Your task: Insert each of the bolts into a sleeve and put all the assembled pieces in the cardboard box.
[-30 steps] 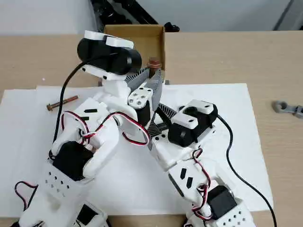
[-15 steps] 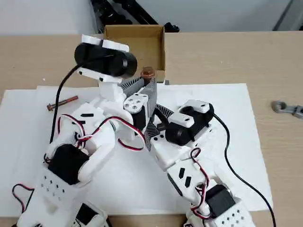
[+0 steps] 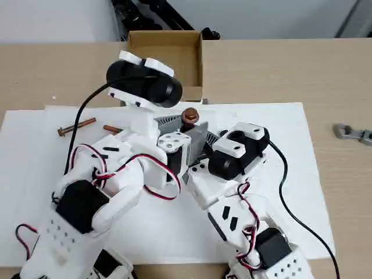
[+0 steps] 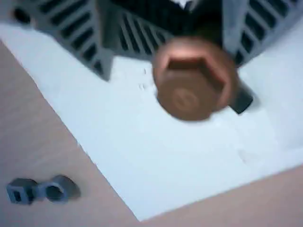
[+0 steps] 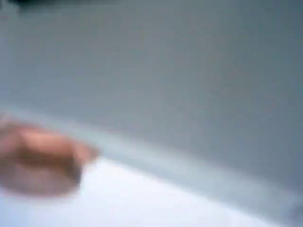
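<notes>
Item, bolt (image 3: 189,115): we log it clamped upright in the left gripper (image 3: 186,125), copper head up and shank pointing down, just short of the near wall of the cardboard box (image 3: 165,40); whether it wears a sleeve we cannot tell. Item, right gripper (image 3: 204,142): close beside that bolt, slightly farther from the box, apart or closed we cannot tell. We judge the left arm nearer the box, which lies straight beyond the held bolt; two loose bolts (image 3: 75,125) lie flat, well off on the left arm's side.
</notes>
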Controlling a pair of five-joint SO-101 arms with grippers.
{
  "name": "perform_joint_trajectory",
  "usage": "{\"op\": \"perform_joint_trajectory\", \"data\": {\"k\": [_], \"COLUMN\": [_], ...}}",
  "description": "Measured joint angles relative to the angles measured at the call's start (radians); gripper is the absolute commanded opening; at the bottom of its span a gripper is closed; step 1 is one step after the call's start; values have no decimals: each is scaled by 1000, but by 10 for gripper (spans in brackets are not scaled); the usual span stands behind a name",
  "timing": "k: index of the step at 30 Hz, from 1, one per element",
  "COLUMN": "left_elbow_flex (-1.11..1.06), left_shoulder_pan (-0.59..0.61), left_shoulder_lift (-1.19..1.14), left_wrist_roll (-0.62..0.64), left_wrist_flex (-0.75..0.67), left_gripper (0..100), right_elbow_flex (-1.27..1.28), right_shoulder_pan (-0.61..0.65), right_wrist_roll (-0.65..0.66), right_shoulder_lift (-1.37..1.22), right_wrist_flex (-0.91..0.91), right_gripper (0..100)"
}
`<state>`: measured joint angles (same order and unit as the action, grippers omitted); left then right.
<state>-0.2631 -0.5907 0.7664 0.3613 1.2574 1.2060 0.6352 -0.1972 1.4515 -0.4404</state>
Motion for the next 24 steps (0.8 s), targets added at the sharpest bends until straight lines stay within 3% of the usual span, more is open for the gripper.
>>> {"op": "perform_joint_trajectory", "data": {"k": [7, 11, 18, 24], "left_elbow_flex": [94, 147, 238, 296], "left_shoulder_pan": [-3, 78, 230, 402], "left_shoulder_lift": [2, 2, 2, 2], "left_wrist_roll": [-2, -38, -198, -299], "left_wrist_flex": [121, 129, 203, 344], "left_gripper": [196, 169, 3, 6], "right_elbow_flex": [-64, -117, -324, -557], "right_shoulder_pan": [2, 5, -41, -120], "right_wrist_roll": [0, 2, 2, 2], "right_shoulder_lift": [-17, -71, -302, -620], "right_wrist_flex": [0, 0, 0, 0], "right_gripper": [2, 2, 2, 2]}}
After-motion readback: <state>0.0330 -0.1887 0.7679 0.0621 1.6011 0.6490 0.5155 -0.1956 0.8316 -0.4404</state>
